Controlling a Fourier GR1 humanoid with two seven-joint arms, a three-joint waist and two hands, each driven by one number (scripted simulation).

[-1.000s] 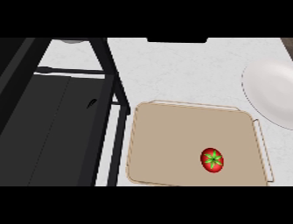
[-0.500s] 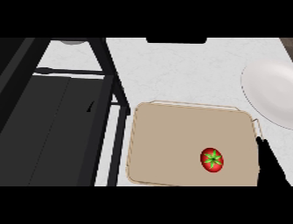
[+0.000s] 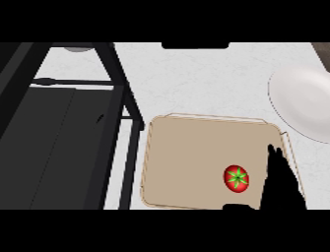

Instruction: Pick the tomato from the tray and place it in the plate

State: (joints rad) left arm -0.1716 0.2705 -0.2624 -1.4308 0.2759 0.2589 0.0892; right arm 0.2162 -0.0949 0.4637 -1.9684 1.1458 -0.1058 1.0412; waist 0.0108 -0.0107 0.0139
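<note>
One tomato (image 3: 236, 178) on tray (image 3: 196, 147) | right hand (image 3: 278, 184) beside it, fingers seemingly straight | no writing

One tomato (image 3: 236, 178), red with a green star-shaped top, lies in the near right part of the tray

One tray (image 3: 189, 147), tan and shallow, sits on the counter's near middle

One plate (image 3: 309, 101), white and round, rests on the counter at the far right, well apart from the tomato

One hand (image 3: 279, 184), black, shows at the near right over the tray's right side, just beside the tomato; it is the robot's right hand, with fingers straight and pointing away

One dark frame of black bars (image 3: 120, 98) takes up the left side

One pale counter (image 3: 196, 78) bears the tray and plate
</note>
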